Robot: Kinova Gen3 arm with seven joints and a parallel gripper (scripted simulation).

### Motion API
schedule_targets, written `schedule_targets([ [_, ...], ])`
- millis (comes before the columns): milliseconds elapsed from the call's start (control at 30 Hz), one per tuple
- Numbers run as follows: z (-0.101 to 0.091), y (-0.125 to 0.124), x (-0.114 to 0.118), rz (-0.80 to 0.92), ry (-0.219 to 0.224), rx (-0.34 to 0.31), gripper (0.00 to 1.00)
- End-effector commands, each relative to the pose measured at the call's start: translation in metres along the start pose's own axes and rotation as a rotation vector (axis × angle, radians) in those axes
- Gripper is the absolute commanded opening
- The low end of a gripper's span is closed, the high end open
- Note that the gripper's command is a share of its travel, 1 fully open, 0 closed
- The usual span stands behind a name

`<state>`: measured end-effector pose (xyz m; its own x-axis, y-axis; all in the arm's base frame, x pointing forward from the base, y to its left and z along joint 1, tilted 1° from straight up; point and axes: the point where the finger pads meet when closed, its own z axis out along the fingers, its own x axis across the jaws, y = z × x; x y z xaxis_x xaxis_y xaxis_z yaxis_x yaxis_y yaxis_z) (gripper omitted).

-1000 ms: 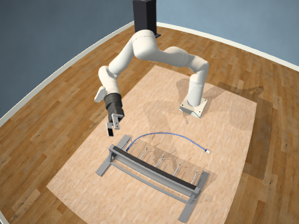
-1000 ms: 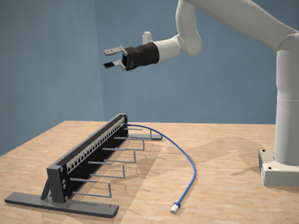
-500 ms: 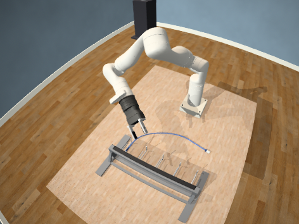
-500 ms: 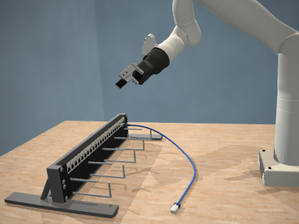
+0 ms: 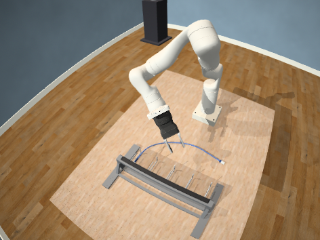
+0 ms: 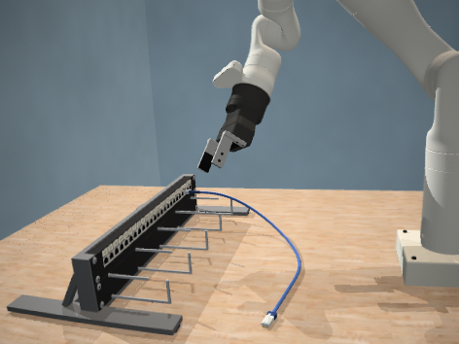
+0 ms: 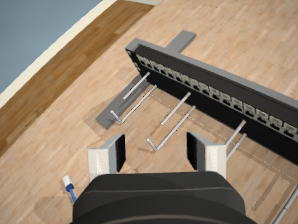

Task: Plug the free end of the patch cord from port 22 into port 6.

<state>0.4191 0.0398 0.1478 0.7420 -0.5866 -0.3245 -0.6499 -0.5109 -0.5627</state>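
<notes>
Starting at the left in the top view, a flat grey foot [image 5: 110, 181] [image 6: 229, 211] of the rack lies beyond the claw on its left side, flat on the pale wooden table [image 5: 85, 190] [image 6: 340, 219] [image 7: 50, 160]. Just in from it, the fixed end of the slim blue patch cord [image 5: 203, 149] [image 6: 298, 262] [image 7: 73, 195] sits in the panel, below and left of the claw. Next, toward the middle, the long grey-framed rack with its black panel [image 5: 166, 180] [image 6: 87, 282] [image 7: 225, 76] stands upright below the claw, and thin silvery wire hooks [image 5: 171, 173] [image 6: 190, 262] [image 7: 175, 128] reach out from its face. The black-bodied two-finger claw [image 5: 177, 149] [image 6: 211, 167] [image 7: 156, 146] hangs tilted above the table, its fingers spread wide with nothing between them, on the white jointed arm [image 5: 169, 55] [image 6: 263, 63]; it is apart from the rack and the plug. The cord bows beneath it in the top view. The other flat grey foot [image 5: 200, 227] [image 6: 92, 316] [image 7: 107, 115] is below and right of the claw, as is the clear-tipped free plug [image 5: 222, 162] [image 6: 268, 319] [image 7: 67, 181], lying on the table and so outside port 6. Up and right of the claw stands the arm's square white base [image 5: 198, 116] [image 6: 406, 272].

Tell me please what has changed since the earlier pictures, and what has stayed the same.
The arm has lowered its jaws and swung them rightward in the top view; they now point steeply down rather than sideways. Nothing was taken hold of or let go: the jaws were open and remain open. The cord and rack show no visible change.
</notes>
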Motion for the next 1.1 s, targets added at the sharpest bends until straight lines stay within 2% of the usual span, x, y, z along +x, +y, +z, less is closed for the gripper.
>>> schedule_targets([
  [0, 0.02, -0.012, -0.034, -0.093, -0.02, -0.048, 1.0],
  [300, 0.062, 0.01, -0.08, -0.258, 0.02, -0.245, 1.0],
  [367, 0.062, 0.01, -0.08, -0.258, 0.02, -0.245, 1.0],
  [733, 0.107, 0.034, -0.13, -0.441, 0.066, -0.462, 1.0],
  [867, 0.12, 0.042, -0.144, -0.495, 0.08, -0.525, 1.0],
  [933, 0.12, 0.042, -0.144, -0.495, 0.08, -0.525, 1.0],
  [1067, 0.132, 0.048, -0.157, -0.542, 0.091, -0.581, 1.0],
])
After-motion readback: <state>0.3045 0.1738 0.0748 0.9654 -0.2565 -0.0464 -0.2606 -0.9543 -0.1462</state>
